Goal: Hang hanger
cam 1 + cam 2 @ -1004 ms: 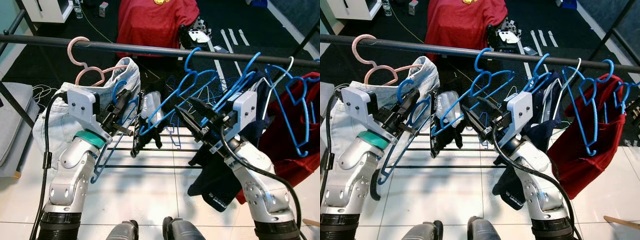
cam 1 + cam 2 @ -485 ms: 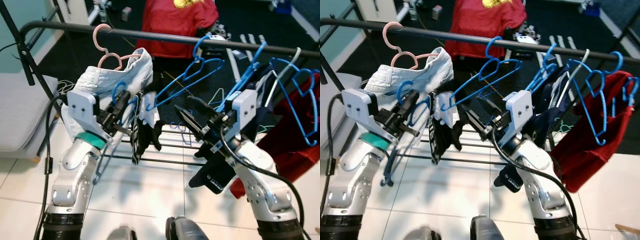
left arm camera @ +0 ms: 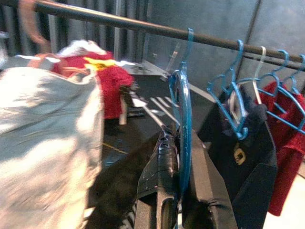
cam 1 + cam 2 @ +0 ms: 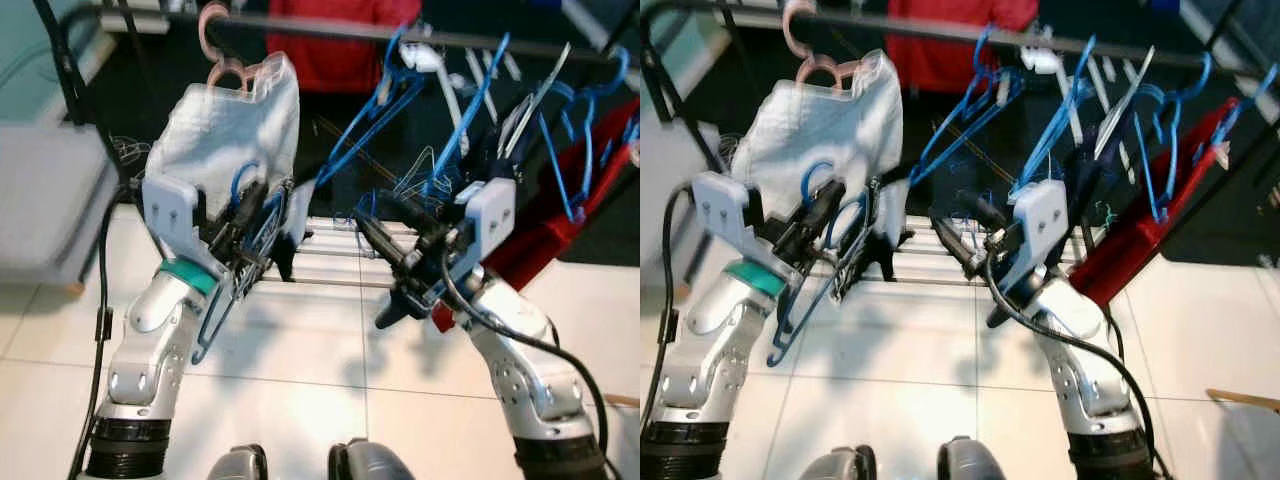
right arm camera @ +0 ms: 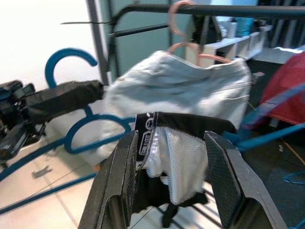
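Now blue hanger (image 4: pixel 232 262) in left claw (image 4: pixel 250 215)

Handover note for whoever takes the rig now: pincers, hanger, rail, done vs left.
Left pincer: shut on the blue hanger, held low in front of the rack, with black shorts draped on it.
Right pincer: open, holding nothing, pointed at that garment.
Rail: carries a pink hanger with a pale garment, several blue hangers and a red garment.
Done: hanger gripped. Left: raise it, hook it over the rail, release.
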### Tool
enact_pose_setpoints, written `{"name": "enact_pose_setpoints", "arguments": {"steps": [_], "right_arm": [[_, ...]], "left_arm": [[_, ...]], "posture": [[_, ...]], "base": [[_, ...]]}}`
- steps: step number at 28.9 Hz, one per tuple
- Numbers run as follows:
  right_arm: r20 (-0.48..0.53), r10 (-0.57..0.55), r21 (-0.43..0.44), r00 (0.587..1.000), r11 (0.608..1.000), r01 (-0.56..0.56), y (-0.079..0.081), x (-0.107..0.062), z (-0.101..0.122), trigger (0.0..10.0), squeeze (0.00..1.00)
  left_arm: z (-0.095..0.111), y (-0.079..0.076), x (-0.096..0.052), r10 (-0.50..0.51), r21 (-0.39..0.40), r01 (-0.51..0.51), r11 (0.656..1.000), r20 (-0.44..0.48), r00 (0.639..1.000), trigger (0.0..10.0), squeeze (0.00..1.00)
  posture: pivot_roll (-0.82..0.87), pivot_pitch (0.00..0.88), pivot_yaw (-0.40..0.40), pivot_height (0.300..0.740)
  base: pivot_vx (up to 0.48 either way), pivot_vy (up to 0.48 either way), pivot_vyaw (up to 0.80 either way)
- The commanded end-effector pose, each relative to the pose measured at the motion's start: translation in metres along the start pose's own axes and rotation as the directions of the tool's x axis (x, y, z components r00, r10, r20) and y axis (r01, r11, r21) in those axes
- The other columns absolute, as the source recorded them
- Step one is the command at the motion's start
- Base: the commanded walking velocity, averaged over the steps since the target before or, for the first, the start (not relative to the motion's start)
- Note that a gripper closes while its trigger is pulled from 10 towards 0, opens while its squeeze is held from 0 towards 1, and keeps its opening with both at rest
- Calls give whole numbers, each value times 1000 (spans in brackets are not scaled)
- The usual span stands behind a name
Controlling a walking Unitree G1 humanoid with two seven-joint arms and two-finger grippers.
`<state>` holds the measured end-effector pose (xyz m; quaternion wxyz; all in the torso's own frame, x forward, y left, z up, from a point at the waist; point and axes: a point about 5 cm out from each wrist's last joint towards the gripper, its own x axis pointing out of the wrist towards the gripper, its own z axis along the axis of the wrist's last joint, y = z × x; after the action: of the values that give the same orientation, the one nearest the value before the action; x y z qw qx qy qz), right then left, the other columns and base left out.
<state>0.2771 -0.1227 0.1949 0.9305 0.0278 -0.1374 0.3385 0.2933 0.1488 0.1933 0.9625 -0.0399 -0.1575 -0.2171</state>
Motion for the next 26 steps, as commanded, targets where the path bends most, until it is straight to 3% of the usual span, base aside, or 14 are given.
{"name": "enact_pose_setpoints", "arguments": {"steps": [1, 16, 20, 26], "right_arm": [[-4, -1, -27, 1000, 1000, 0, -3, 0, 1, 10000, 0], [8, -2, -95, 1000, 995, 3, -13, 1, 11, 10000, 0], [-6, 34, -122, 999, 992, -34, -10, 2, 12, 10000, 0], [-23, 69, -158, 997, 985, -72, -7, 3, 14, 10000, 0]], "left_arm": [[-1, -1, -2, -10, -9, 10, 1000, -1, 1000, 10000, 0], [2, -2, 3, -32, -7, 32, 999, 11, 999, 10000, 0], [6, -14, 3, -150, -39, 151, 988, 12, 989, 10000, 0], [12, -20, 3, -218, -43, 219, 975, 25, 976, 10000, 0]], "posture": [[-95, 41, 6, 740], [-97, 39, 12, 740], [-96, 39, 16, 740], [-95, 39, 17, 740]], "base": [[-285, 0, 0], [-242, 0, 0], [0, 0, 0], [0, 0, 0]]}}
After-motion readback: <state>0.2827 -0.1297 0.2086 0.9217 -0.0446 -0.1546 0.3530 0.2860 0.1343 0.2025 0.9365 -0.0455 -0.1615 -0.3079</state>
